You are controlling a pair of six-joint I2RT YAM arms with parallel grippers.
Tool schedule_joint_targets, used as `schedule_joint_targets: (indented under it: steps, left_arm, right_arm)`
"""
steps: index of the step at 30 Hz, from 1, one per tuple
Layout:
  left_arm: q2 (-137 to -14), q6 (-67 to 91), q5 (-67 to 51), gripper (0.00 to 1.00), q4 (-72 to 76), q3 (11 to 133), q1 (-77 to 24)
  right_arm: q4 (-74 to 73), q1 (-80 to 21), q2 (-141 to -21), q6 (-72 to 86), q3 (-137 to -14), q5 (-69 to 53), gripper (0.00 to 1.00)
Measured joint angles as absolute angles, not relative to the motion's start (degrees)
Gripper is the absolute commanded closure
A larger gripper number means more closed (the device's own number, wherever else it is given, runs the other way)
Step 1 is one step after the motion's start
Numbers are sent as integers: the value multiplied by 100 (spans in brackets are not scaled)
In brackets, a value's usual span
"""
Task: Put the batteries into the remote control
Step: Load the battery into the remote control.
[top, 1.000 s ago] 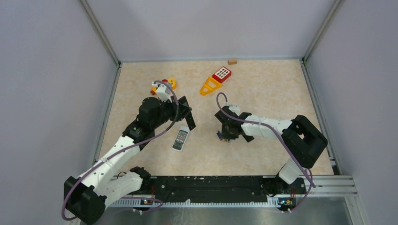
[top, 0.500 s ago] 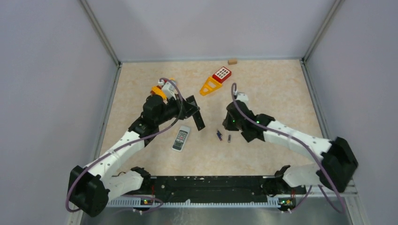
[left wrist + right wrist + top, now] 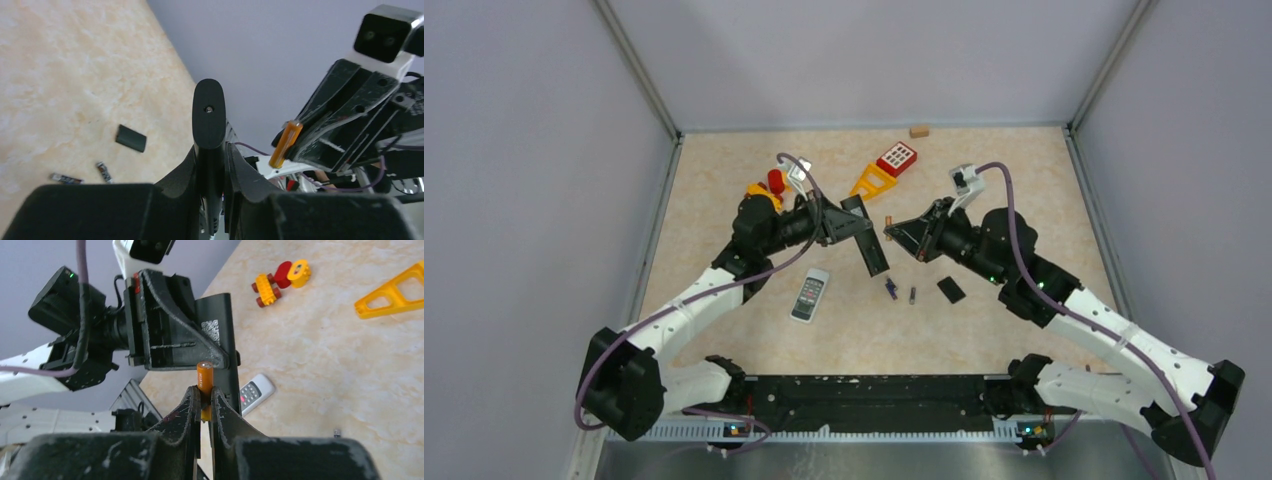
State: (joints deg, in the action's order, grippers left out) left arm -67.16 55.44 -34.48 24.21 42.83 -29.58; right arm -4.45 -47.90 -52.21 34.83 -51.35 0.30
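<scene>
Above the middle of the table both arms are raised and face each other. My left gripper [image 3: 836, 222] is clamped on one end of the black remote control [image 3: 869, 240], its jaws open only as wide as the body is thick and pressing on its broad faces, so most of the remote juts out unsupported. My right gripper [image 3: 904, 232] has its jaws nearly together, pinching the orange-brown battery [image 3: 204, 376] by its lower end with most of the cell standing clear of the fingertips, close in front of the remote. My worry is leverage. With so short a bite, any sideways contact could pivot the battery or pop it out, and pushing on the remote's free end could twist it in the left fingers. I also cannot see the open bay from either wrist view, nor the cell's polarity, so a misaligned or reversed insertion seems possible. The purplish-blue battery [image 3: 890, 288] and the dark grey battery [image 3: 912, 295] lie just beside each other on the table, between the middle and the near edge, with the black battery cover [image 3: 951, 290] near them toward the right edge. A light grey remote [image 3: 808, 295] lies flat toward the left edge, apart from both grippers.
</scene>
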Motion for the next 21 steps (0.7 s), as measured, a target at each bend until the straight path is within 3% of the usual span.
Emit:
schedule_joint_targets:
  steps: [8,21]
  left_arm:
    - [-6825,6348,-3833,100,3393,4298,-2958]
    - [-6906,6877,-3763,100,3732,4300,-2958]
  right_arm:
    - [-12,-4790,-5260,2967,-5135,-1007,100]
    - [-563,-4993,-5544,2399,-5347,-738,100]
